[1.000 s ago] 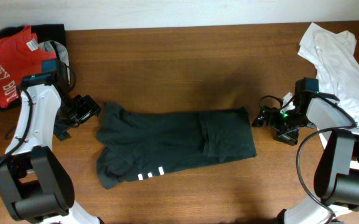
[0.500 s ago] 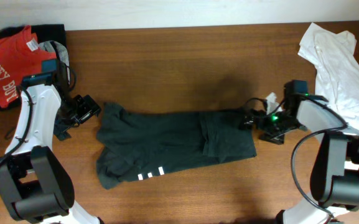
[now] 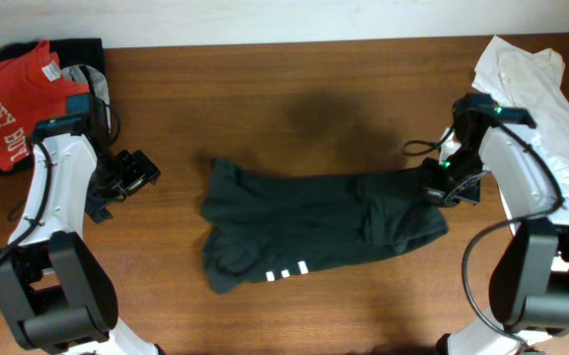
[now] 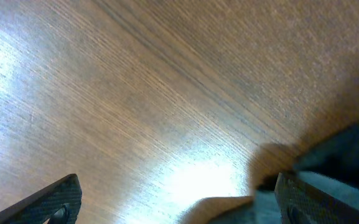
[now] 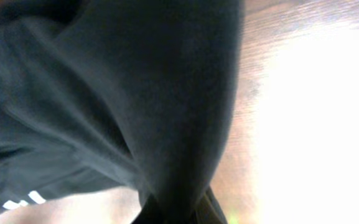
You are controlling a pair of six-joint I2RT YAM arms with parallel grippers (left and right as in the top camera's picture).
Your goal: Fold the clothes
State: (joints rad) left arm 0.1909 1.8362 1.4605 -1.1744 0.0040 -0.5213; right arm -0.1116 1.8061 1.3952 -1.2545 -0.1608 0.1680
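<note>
On the wooden table (image 3: 264, 99), right gripper (image 3: 438, 185) tight on the charcoal T-shirt (image 3: 304, 222)'s right edge; left gripper (image 3: 138, 170) wide open, empty.

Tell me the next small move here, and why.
Probably lift the right gripper higher, raising its pinched edge and drawing the dark T-shirt rightward: the shirt lies in a long band, the jaws are shut on its right end, and the left gripper sits open, apart from the cloth.
</note>
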